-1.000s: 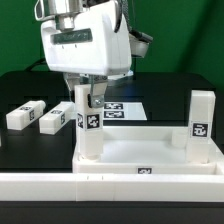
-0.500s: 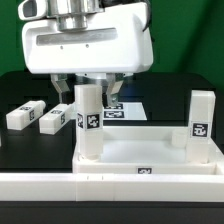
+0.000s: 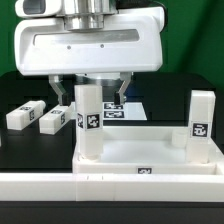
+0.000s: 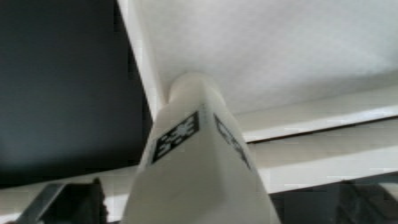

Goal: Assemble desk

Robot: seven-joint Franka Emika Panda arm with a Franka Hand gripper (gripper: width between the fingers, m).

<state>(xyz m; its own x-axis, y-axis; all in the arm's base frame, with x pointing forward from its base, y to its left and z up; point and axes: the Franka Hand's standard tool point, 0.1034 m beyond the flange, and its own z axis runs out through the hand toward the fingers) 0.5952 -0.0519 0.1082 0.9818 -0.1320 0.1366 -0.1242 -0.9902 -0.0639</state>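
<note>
Clearly, we see our gripper (image 3: 91,92) with jaws spread wide, a gap on either side of the upright leg (image 3: 88,125) standing at a corner of the desk panel (image 3: 140,150).

Upright leg (image 3: 89,125) between fingers (image 3: 121,90) of spread tool (image 3: 91,98); second leg (image 3: 202,125) well apart; panel (image 3: 140,150) middle free.

No readable words or numbers anywhere (only coded black-and-white square tags (image 3: 89,122)).
</note>
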